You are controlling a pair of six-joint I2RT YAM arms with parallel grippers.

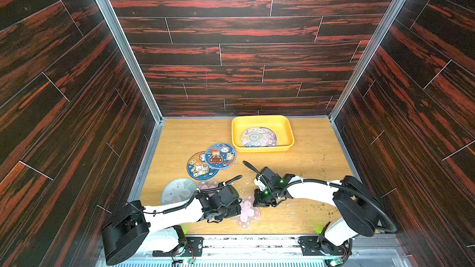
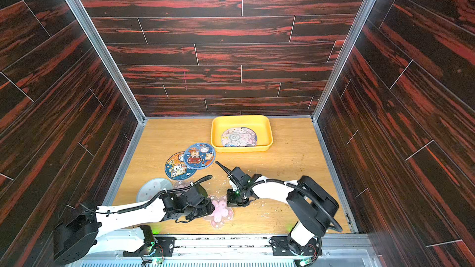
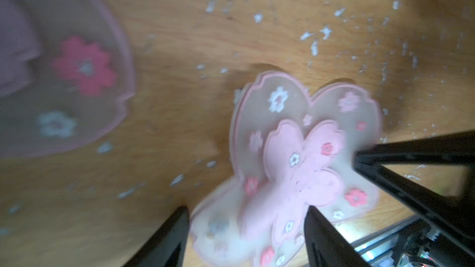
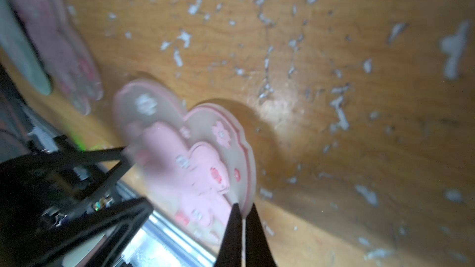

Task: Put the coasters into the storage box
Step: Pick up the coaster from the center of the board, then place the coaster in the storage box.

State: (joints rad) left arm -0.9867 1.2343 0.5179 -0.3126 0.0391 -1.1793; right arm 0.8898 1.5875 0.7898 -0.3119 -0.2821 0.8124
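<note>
Jaws: right gripper closed on the rim of the translucent pink blossom-shaped coaster, which lies at the front of the wooden table, well apart from the shallow yellow plastic storage box. Left gripper open, astride it. Risks: the thin-edge pinch slipping; the coaster snagging on the left jaws.

The white-and-black left arm stretches from its 7 o'clock base toward 3 o'clock, its left gripper held low with jaws parted. The right arm folds from 5 o'clock toward 9 o'clock. Its right gripper pinches the edge of a translucent pink blossom-shaped coaster.
</note>
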